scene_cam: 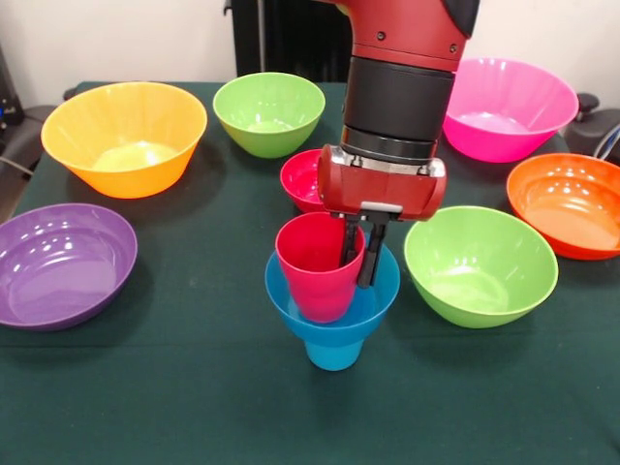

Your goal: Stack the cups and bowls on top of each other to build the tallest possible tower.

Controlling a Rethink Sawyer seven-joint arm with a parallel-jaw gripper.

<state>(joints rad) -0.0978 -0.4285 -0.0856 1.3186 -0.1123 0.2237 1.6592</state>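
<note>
The tower stands at the table's middle front: the sky-blue cup (334, 351) is upright, the small blue bowl (287, 302) sits on its rim, and the red cup (312, 266) rests in that bowl, tilted a little. My gripper (358, 260) comes down from above. One finger is inside the red cup and the other outside, pinching its right wall. The small red bowl (298, 181) lies just behind the tower, partly hidden by my gripper.
Bowls ring the tower on the green cloth: yellow-orange (124, 136) and purple (60, 263) on the left, lime green at the back (268, 111) and at the right (480, 263), and pink (509, 107) and orange (567, 201) on the far right.
</note>
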